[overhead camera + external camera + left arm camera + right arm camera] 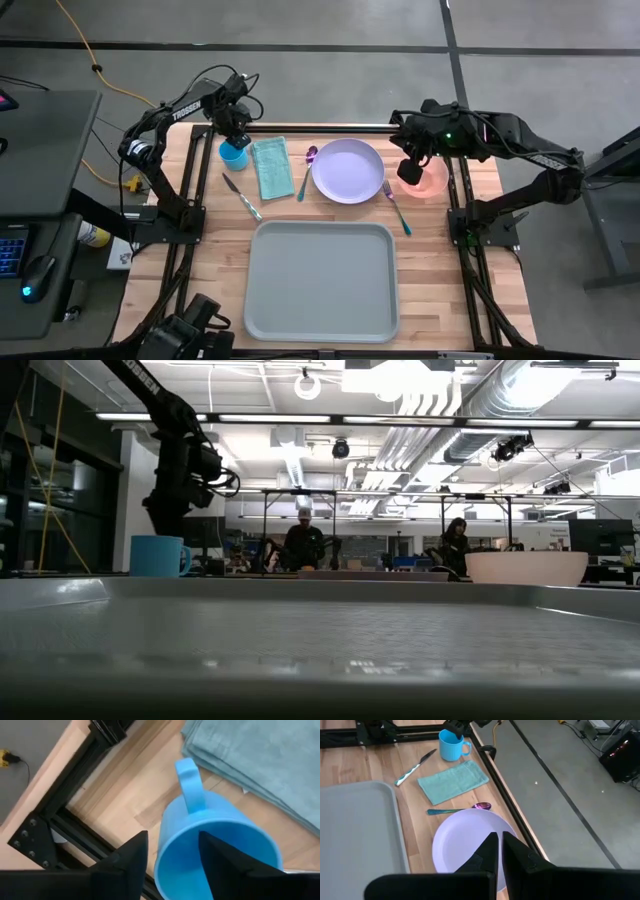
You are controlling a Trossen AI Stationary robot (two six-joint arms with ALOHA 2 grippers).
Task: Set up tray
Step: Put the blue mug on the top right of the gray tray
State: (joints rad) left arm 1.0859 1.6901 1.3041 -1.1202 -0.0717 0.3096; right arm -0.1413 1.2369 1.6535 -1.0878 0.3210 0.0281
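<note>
My left gripper (235, 140) sits in the high view's upper left, fingers parted astride the rim of the blue mug (234, 155). The tray (320, 280) lies at lower centre, well apart. My right gripper (412, 163), fingers together, hovers upper right.
</note>
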